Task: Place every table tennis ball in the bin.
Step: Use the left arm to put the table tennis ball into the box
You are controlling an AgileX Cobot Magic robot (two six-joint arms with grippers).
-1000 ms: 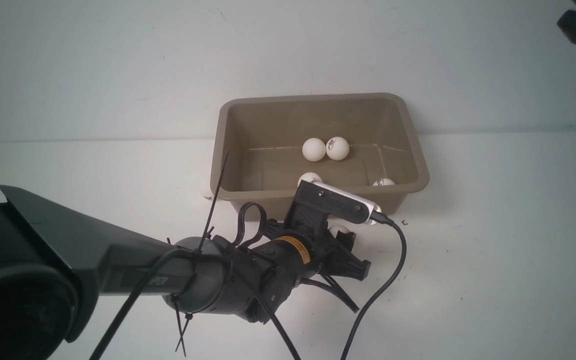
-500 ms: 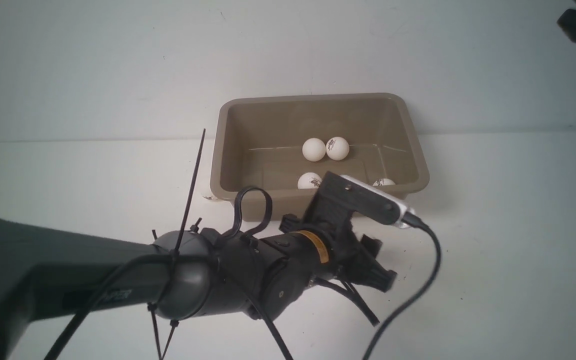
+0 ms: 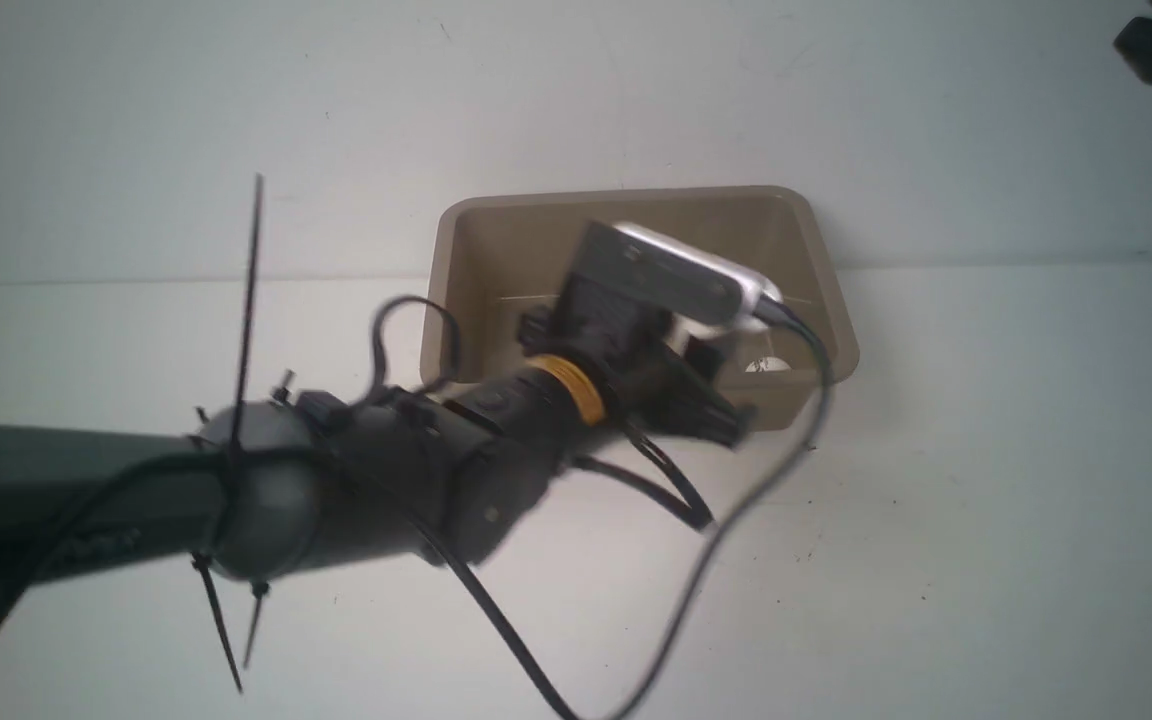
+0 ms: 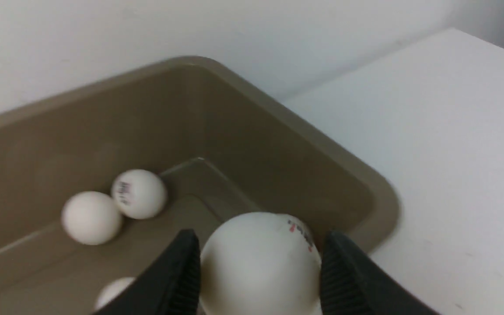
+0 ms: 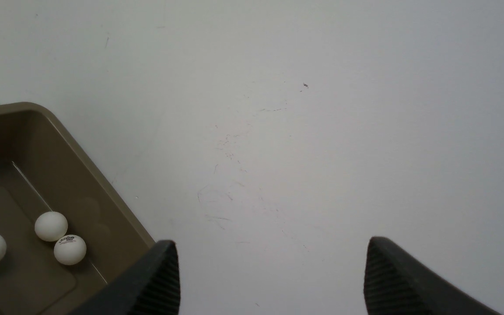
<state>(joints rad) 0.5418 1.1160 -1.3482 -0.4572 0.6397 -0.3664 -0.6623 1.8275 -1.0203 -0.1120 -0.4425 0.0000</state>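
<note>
Rectangular taupe plastic bin (image 4: 243,144), smooth and faintly glossy; small white table tennis ball (image 4: 260,262), matt; black finger pads (image 4: 190,273), finely ribbed; white tabletop (image 5: 243,175), matt, lightly scuffed.

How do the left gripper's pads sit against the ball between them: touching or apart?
Touching. Left wrist view: the table tennis ball sits in the left gripper, both pads flush against it.

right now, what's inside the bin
Two balls touching at the back of the bin, two more balls near its front. The left arm hides much of the floor. The left gripper grips another ball, not yet dropped.
</note>
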